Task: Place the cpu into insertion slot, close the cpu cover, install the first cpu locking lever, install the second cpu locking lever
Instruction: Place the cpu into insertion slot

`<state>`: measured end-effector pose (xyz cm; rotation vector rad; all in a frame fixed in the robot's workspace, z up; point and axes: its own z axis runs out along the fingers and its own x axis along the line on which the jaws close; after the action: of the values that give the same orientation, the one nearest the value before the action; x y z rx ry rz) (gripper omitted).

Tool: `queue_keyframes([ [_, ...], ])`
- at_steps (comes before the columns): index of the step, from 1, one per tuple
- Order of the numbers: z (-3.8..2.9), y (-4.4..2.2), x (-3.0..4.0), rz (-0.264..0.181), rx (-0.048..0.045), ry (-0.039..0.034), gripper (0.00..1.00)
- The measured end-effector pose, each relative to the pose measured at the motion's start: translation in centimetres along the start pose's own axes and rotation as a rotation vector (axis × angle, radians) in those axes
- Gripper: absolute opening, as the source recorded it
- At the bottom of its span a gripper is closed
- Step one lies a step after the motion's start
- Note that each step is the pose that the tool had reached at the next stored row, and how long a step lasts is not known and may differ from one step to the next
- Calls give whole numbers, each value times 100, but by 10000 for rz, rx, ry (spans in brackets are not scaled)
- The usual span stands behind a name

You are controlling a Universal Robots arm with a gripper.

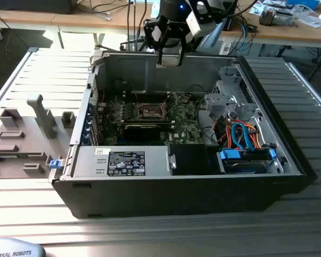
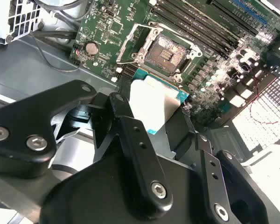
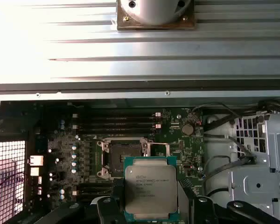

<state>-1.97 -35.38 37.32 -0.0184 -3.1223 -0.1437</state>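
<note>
Silver-grey flat square cpu (image 3: 151, 186) pinched in the black two-finger tool (image 3: 151, 205), hanging over the open case, not seated yet.
Tool jaws are closed onto two opposite edges of the cpu, open only to chip width, touching nothing else. The chip is held flat, metal lid up, probably so the contact side stays free and it can drop parallel to the square black insertion slot (image 3: 123, 158). In the first wrist view the cpu sits just beside the slot, clearly above the green motherboard (image 1: 187, 120). Slot contacts are exposed; the thin silver cpu cover (image 3: 156, 149) looks swung open beside it. The black-and-grey computer case (image 1: 176, 198) lies on its side on the ribbed aluminium tabletop (image 1: 289, 225), so the board faces up for top-down access.
</note>
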Motion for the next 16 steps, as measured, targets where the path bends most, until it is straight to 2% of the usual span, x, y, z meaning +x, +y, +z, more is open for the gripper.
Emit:
queue_keyframes([
  [9,11,-1,1,-1,1,0,54],
  [16,48,-4,4,0,0,0,54],
])
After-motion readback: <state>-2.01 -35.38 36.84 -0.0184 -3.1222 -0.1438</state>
